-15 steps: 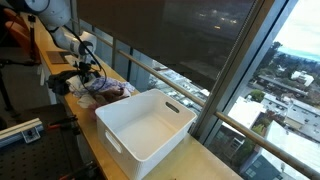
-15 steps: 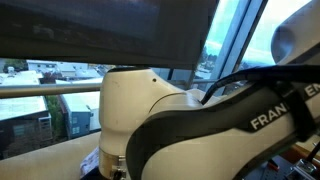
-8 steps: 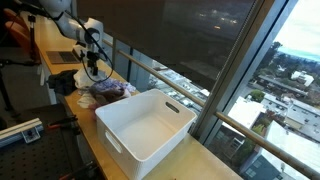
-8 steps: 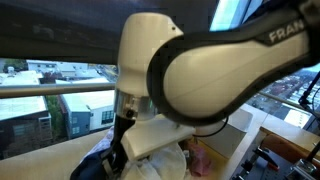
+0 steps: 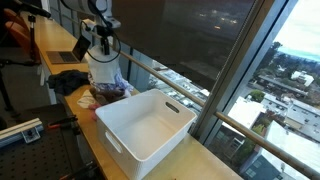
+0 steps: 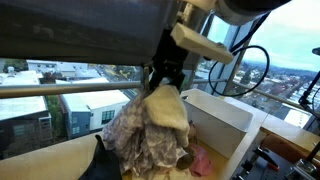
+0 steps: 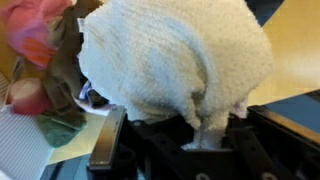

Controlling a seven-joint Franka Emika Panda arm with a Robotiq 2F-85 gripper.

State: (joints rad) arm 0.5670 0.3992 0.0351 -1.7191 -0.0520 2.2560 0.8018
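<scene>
A cream towel (image 6: 168, 108) is held pinched by a bunched part in the pincer (image 6: 165, 75), whose jaws are pressed together on the cloth. It hangs beside the bin (image 5: 150, 125), above the clothes pile (image 5: 108, 92) at the bin's far end on the counter (image 5: 200, 160). In the wrist view only a narrow, bunched part is seen gripped, so the towel could slip out under its own weight. Its hem is near the pile, where a garment might be snagged and dragged.
</scene>
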